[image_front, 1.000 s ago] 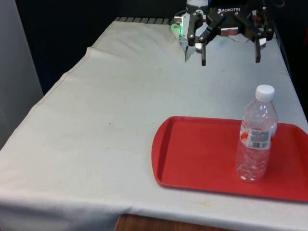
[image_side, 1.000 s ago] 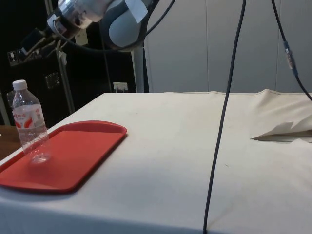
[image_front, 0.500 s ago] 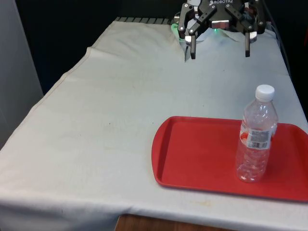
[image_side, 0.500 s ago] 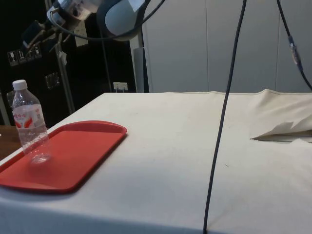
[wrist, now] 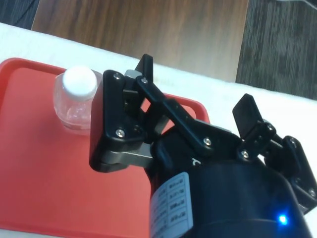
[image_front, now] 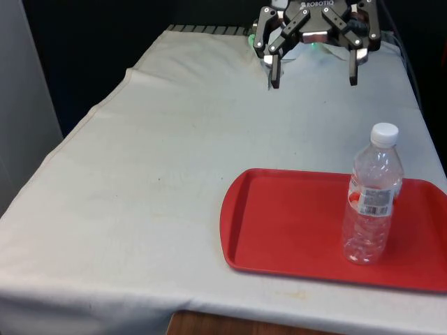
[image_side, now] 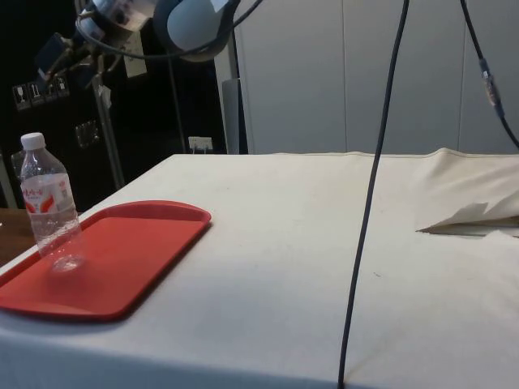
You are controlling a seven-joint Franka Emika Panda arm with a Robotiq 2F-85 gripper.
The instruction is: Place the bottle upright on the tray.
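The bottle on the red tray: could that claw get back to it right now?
Probably yes. The bottle stands upright and alone on the tray, and the open gripper hangs high up near the tray's end of the table with nothing in between.

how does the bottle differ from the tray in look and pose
The clear plastic bottle with a white cap is see-through and tall, while the red plastic tray is opaque and broad. The bottle stands upright; the tray lies flat on the white cloth. The bottle has a printed label; the tray is plain. Both are plastic and untouched, the black two-finger tool hanging open clear of them.
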